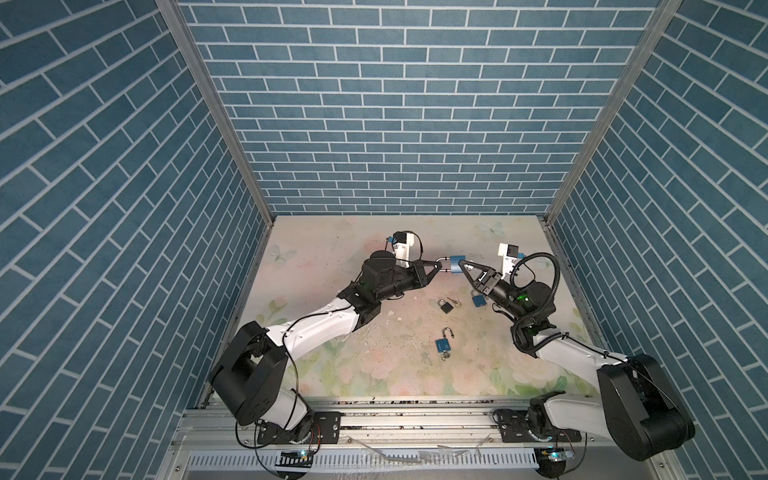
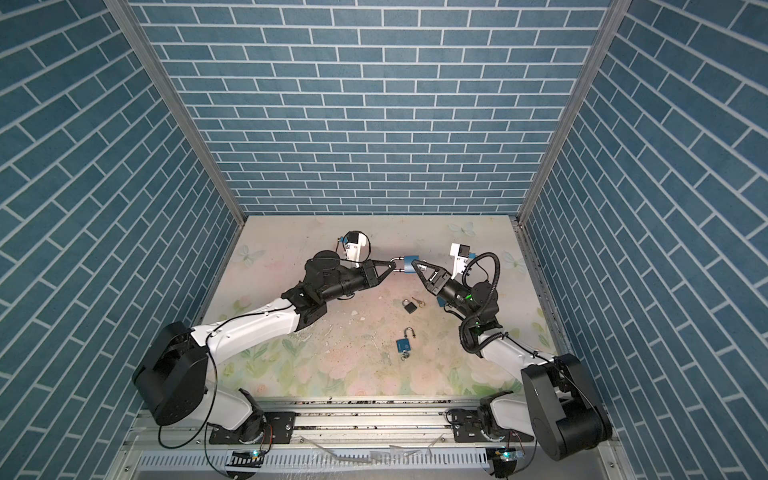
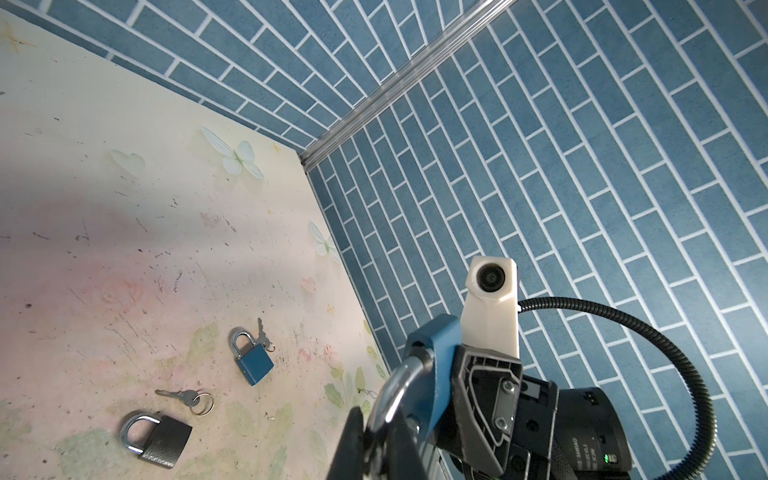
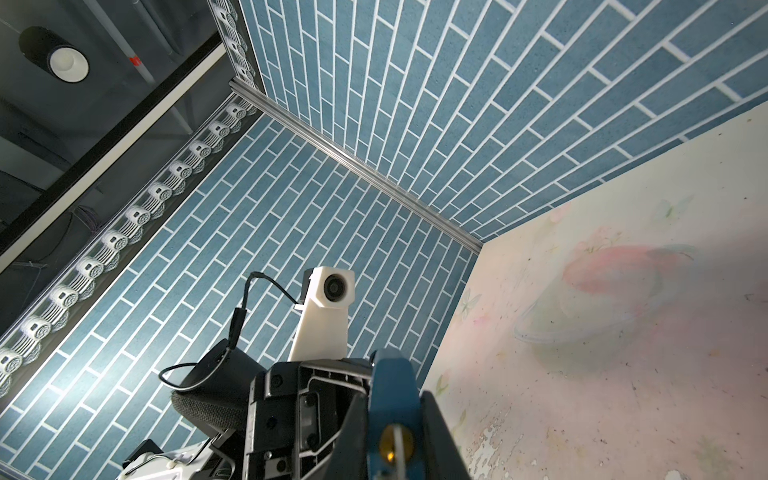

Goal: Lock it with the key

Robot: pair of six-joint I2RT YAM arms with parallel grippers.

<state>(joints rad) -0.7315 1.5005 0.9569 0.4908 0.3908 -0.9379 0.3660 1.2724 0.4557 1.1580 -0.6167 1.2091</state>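
Brick-walled booth, floral bench (image 1: pixel 332 257). The blue padlock (image 1: pixel 456 262) hangs aloft beyond the black padlock (image 1: pixel 446 307): left pincer (image 1: pixel 440 264) closed on its shackle (image 3: pixel 401 374), right pincer (image 1: pixel 462 268) clamped across its body. Likely heavy, rigid, slick steel (grip the body flats)

In both top views the held padlock (image 1: pixel 456 262) is mostly clear between the tips of the left gripper (image 1: pixel 439 263) & right gripper (image 1: pixel 462 266), so its body and shackle can be read. In a top view the small blue padlock (image 1: pixel 478 300) sits half under the right arm, its key too small to make out. Left wrist view: the left gripper's fingers (image 3: pixel 349 444) run off the pic's edge, w/ the shackle (image 3: pixel 395 386) end buried btwn them; right wrist view: the keyhole (image 4: pixel 390 446) is close-up & blurry, the lock body is cut by the edge, and I can't tell if a key's in it.
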